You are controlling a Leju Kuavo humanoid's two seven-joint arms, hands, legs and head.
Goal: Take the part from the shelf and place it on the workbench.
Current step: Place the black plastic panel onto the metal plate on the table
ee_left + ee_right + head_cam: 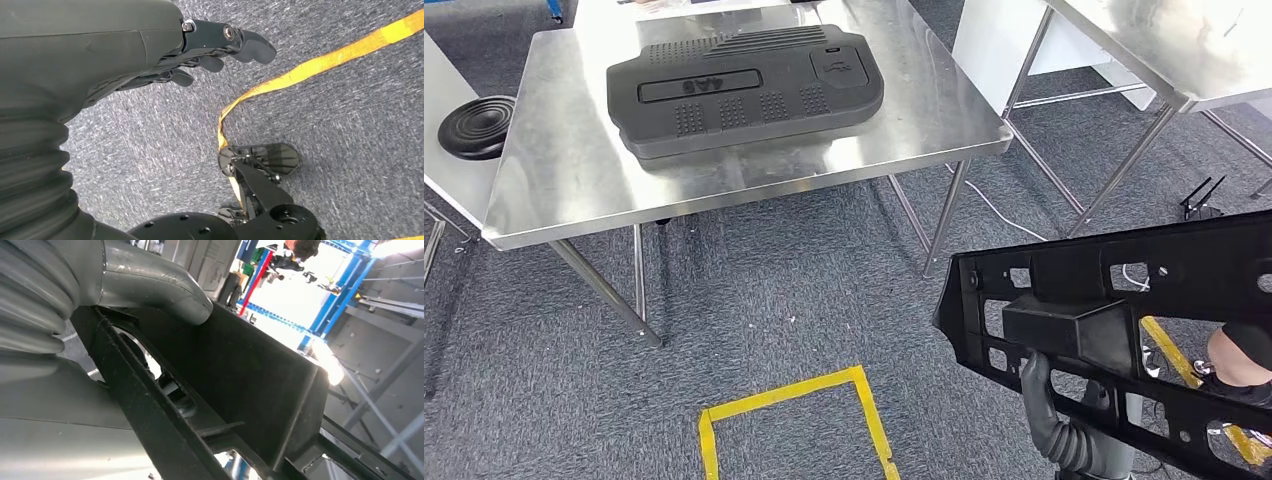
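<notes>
The brushed stainless-steel desk [564,170] is seen ahead in the head view, already carrying a dark grey moulded cover panel [744,88] near its middle, with bare metal left along the near edge. Lower right, off the shelf and well short of the desk, the task's black skeletal plastic frame part [1124,320] is carried above the carpet; its long axis is judged to run left to right across the robot, its pointed end aimed left towards the desk. It is judged rigid and fairly light, awkward through sheer size, best gripped at the boxy central rib. There it is held by the right hand [1039,385], thumb [165,290] pressed on the rib wall. The left hand [220,47] hangs over the carpet, fingers loosely apart, holding nothing.
</notes>
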